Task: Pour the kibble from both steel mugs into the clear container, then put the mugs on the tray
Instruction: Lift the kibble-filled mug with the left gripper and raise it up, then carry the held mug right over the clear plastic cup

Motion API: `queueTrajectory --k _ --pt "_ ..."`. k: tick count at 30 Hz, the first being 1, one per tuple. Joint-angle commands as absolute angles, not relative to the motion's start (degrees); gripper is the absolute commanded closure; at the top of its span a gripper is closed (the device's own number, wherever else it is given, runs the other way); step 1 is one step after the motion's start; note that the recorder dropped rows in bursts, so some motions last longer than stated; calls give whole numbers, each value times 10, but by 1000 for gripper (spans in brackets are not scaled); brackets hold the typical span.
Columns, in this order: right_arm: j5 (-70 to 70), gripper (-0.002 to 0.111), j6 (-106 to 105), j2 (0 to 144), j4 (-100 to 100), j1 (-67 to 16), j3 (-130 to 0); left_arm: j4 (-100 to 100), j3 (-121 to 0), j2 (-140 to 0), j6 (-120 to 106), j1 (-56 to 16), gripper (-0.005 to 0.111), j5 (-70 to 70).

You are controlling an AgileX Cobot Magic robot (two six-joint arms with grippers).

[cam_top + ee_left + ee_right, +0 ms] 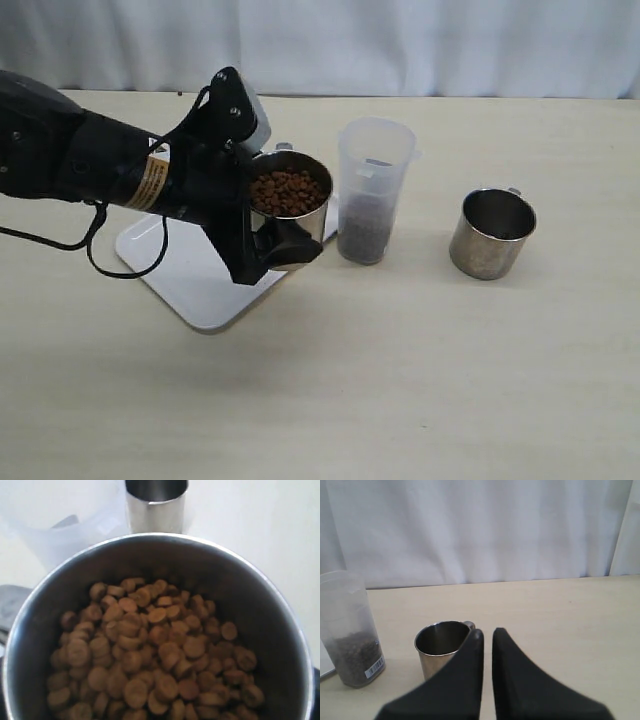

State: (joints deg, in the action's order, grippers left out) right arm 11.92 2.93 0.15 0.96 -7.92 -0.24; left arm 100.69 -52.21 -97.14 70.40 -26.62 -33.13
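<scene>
Exterior view: the left gripper (282,218) is clamping a short, shiny stainless-steel mug, the filled steel mug (312,208). Its jaws are standing wide around the wall. The mug is riding roughly level, evidently so that the small brown kibble (287,192) is not spilling early. The tall translucent plastic tumbler, the clear container (375,165), is standing just beyond the held mug, on the side away from the arm, and a dark layer of pellets is already lying in its bottom. The flat white rectangular tray (190,285) is lying beneath the gripper. An identical empty steel mug (490,240) is sitting on the pale table (400,380), well past the container. In my judgement the second pour is about to begin.

Left wrist view: the filled mug's rim (240,577) is filling the frame directly ahead of the tool. Pellets (150,655) are heaped inside it, and the empty mug (156,507) is showing beyond it.

Right wrist view: the right gripper (487,632) is holding nothing, its fingers pressed together. The empty mug (437,645) is standing just ahead of its tips, and the container (347,625) is off to one side.
</scene>
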Motion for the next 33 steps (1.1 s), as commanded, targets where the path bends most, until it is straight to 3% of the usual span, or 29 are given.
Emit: queueTrajectory --k 1,11,15,18,33 --pt "121 103 26 0 9 -81 0 999 -498 -939 724 -266 107 -282" --pt "121 103 26 0 9 -81 0 999 -485 -893 767 -267 107 -127" --pt "121 103 26 0 9 -81 0 999 -485 -893 767 -321 107 -7" --pt "121 103 26 0 9 -81 0 999 -488 -893 765 -347 107 6" --pt "121 103 26 0 9 -81 0 999 -488 -893 765 -347 107 14"
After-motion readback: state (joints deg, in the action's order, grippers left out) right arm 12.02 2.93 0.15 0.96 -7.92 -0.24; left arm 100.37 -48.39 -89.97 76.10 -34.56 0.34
